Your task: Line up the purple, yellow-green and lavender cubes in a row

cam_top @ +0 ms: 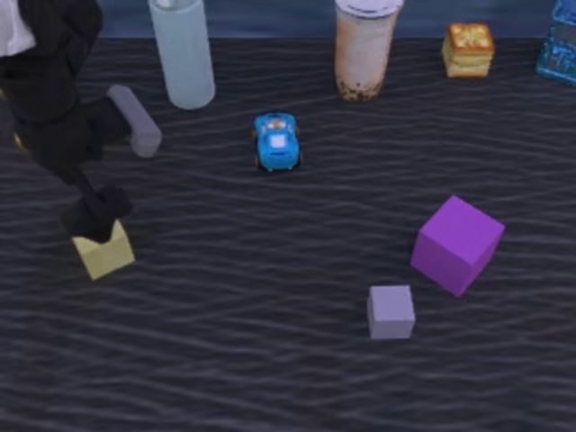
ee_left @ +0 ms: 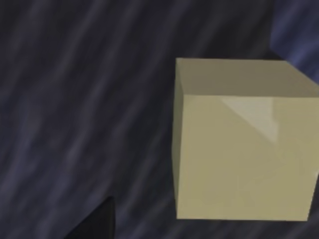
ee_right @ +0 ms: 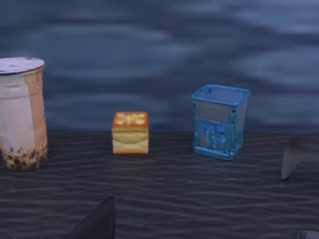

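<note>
The yellow-green cube (cam_top: 106, 254) sits at the table's left. My left gripper (cam_top: 97, 223) hangs open right over its far edge, partly covering it. In the left wrist view the cube (ee_left: 244, 144) fills the frame close up, with one dark fingertip (ee_left: 99, 219) apart from its side. The purple cube (cam_top: 457, 245) stands at the right, turned at an angle. The smaller lavender cube (cam_top: 391, 311) lies just in front of it, to its left. My right gripper (ee_right: 194, 199) is out of the top view; its wrist view shows the fingers spread over bare table.
Along the back stand a pale blue bottle (cam_top: 183, 54), a bubble-tea cup (cam_top: 364, 45), an orange cake block (cam_top: 468, 49) and a blue basket (cam_top: 558, 49). A blue toy car (cam_top: 276, 140) sits mid-table. The grey cylindrical piece is part of my left gripper.
</note>
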You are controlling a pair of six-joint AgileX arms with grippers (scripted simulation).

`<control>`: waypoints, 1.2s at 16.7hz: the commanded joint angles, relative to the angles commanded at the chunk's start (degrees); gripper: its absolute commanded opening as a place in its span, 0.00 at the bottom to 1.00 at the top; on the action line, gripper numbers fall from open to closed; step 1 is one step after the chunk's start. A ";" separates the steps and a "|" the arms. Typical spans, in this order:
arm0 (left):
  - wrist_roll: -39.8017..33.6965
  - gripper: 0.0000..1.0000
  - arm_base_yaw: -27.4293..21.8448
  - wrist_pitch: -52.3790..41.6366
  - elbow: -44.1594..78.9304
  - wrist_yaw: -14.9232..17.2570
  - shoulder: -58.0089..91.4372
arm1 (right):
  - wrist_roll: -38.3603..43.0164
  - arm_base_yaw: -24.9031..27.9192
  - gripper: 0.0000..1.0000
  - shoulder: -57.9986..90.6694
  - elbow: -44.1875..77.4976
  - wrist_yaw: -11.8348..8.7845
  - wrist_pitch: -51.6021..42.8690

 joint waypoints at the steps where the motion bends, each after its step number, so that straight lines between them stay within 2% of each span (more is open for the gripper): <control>1: 1.00 1.00 0.59 0.30 -0.50 0.04 -0.44 | 0.00 0.00 1.00 0.00 0.00 0.00 0.00; 8: 1.29 1.00 0.63 1.26 -1.12 0.04 -0.06 | 0.00 0.00 1.00 0.00 0.00 0.00 0.00; 16: 1.56 1.00 0.90 17.02 -10.53 0.11 6.04 | 0.00 0.00 1.00 0.00 0.00 0.00 0.00; 20: 1.60 1.00 0.93 18.52 -11.48 0.11 6.69 | 0.00 0.00 1.00 0.00 0.00 0.00 0.00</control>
